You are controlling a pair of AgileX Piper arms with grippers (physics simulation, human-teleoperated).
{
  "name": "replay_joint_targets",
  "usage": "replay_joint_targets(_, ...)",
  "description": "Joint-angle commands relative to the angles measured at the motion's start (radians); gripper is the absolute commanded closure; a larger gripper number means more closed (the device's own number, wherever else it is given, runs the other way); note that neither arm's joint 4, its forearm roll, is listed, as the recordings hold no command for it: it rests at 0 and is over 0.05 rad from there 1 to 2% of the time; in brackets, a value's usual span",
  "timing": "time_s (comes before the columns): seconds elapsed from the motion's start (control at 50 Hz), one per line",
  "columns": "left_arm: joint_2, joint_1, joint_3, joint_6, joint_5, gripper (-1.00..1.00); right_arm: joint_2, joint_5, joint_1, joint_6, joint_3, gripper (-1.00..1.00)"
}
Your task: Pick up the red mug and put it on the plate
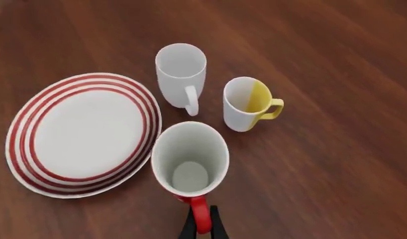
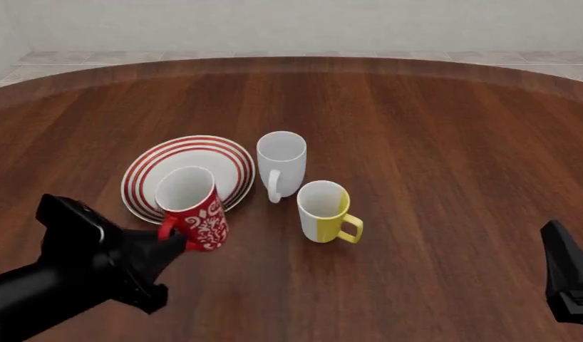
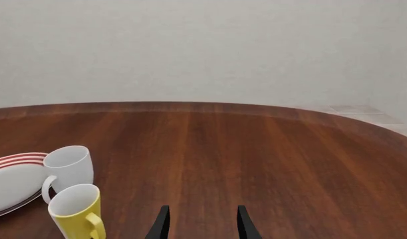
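Observation:
The red mug (image 2: 192,209) with a white swirly pattern and white inside (image 1: 190,159) is held by its red handle (image 1: 199,216) between the fingers of my left gripper (image 1: 201,225). The gripper is shut on the handle. In the front view the mug tilts slightly and its top overlaps the near edge of the plate (image 2: 182,153). The plate (image 1: 84,134) is round and white with red rings and lies beside the mug. My right gripper (image 3: 202,224) is open and empty, far off at the right.
A plain white mug (image 2: 282,162) stands right of the plate, also seen in the left wrist view (image 1: 181,74). A yellow-and-white mug (image 2: 322,210) stands near it, nearer to me (image 1: 247,102). My right arm (image 2: 569,285) sits at the front right corner.

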Motion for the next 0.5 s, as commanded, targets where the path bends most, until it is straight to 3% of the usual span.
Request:
replay_joint_targets(0.02,-0.007,0.039,-0.054,0.076,0.017,1.0,0.0,0.0,0.001,-0.002,-0.001,-1.0)
replay_joint_targets(0.5,0.101,0.206,-0.182,0.118,-0.052,1.0,0.0,0.003,0.002,-0.005,0.001,-1.0)
